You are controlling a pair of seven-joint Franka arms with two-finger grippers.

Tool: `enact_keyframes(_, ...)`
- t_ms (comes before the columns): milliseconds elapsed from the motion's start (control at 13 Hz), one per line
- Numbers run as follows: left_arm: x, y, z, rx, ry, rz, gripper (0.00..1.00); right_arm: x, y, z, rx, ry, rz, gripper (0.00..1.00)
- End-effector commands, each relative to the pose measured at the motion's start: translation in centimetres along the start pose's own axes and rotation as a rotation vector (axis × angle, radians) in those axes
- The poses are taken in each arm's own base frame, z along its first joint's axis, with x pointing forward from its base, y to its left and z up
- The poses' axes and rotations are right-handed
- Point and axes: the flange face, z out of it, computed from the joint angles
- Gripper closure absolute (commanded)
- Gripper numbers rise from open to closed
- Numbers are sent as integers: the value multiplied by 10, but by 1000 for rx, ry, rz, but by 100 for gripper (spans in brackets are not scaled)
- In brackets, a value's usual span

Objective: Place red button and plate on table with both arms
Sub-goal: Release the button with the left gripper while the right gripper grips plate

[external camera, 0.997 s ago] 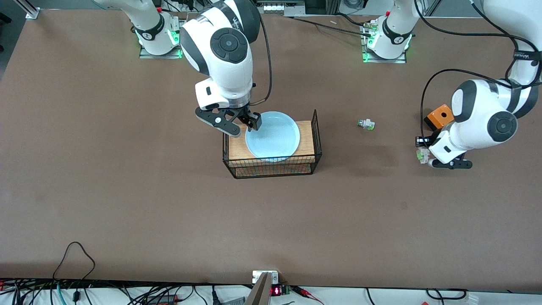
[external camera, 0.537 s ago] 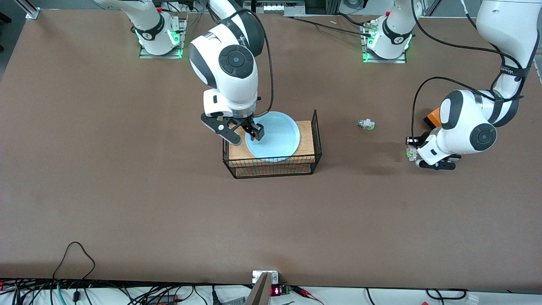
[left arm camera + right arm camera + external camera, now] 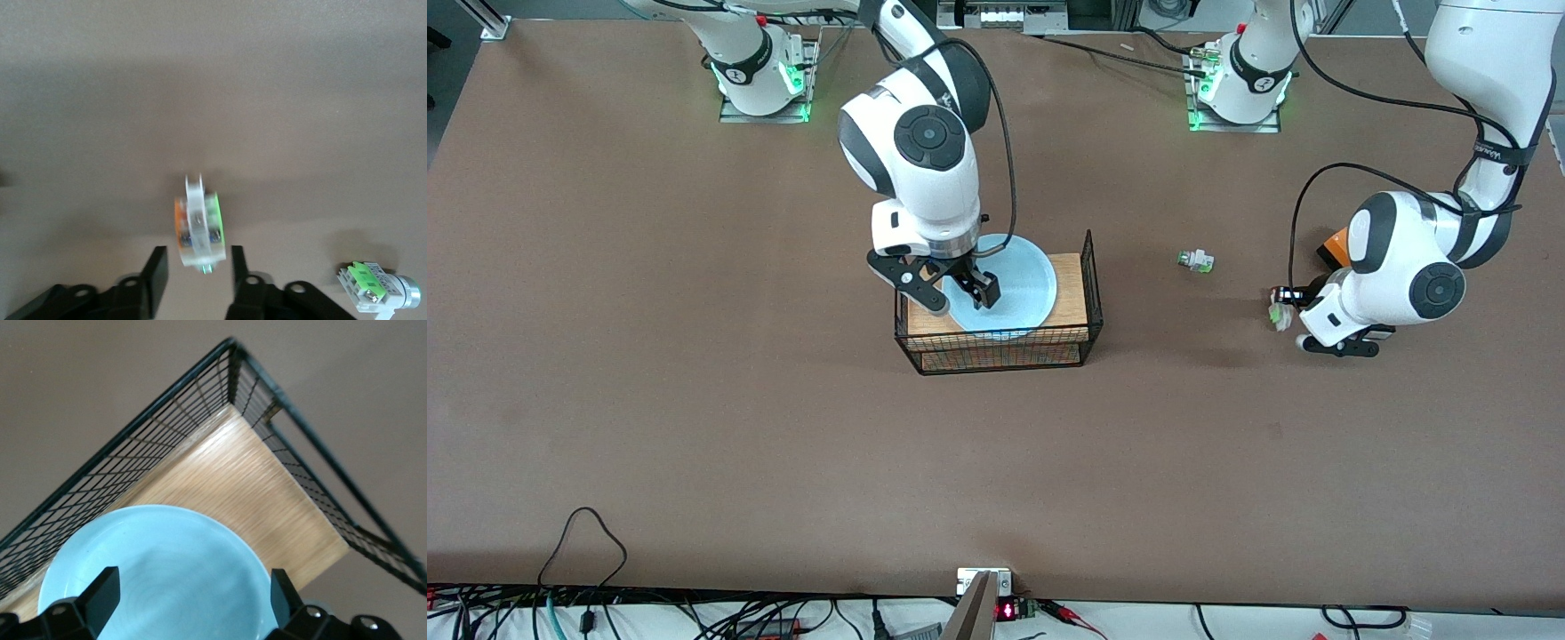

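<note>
Brown matte tabletop [image 3: 694, 400] carried the small white switch block [image 3: 197, 230] between my left gripper's [image 3: 195, 273] parted fingers, just released; backing straight off would have avoided knocking it. My right gripper [image 3: 958, 297] hung spread wide over the pale blue round plate [image 3: 1018, 284] in the black wire basket [image 3: 1089, 293]. I couldn't make out the block's red cap.

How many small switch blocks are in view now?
2. The green-capped block lies on the table, between the basket and the left arm's end. The red button is between the left gripper's open fingers. The arm may hide others.
</note>
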Motion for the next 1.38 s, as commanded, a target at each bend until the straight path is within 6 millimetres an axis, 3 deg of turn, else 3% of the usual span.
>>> enact_keyframes(0, 1, 0, -10, -8, 17, 9, 0, -12, -6, 3, 24, -17, 13, 0)
enact_keyframes(153, -3, 1, -31, 2, 44, 6, 0, -13, -5, 8, 13, -17, 0, 0)
enact_keyframes(307, -10, 3, -76, 23, 91, 5, 0, -17, -4, 15, -5, -17, -5, 0)
enact_keyframes(767, -16, 21, -266, 53, 191, 14, 0, -29, 7, 42, -99, -27, -44, 9)
enact_keyframes(844, -20, 22, -281, 47, 172, 5, 0, -31, 10, 43, -126, -32, -59, 9)
enact_keyframes(1074, -32, 20, -298, 8, 162, -49, 0, -29, 16, 42, -176, -50, -118, 16)
enact_keyframes(1304, -36, 22, -310, 9, 175, -48, 0, -28, 15, 35, -166, -56, -116, 5)
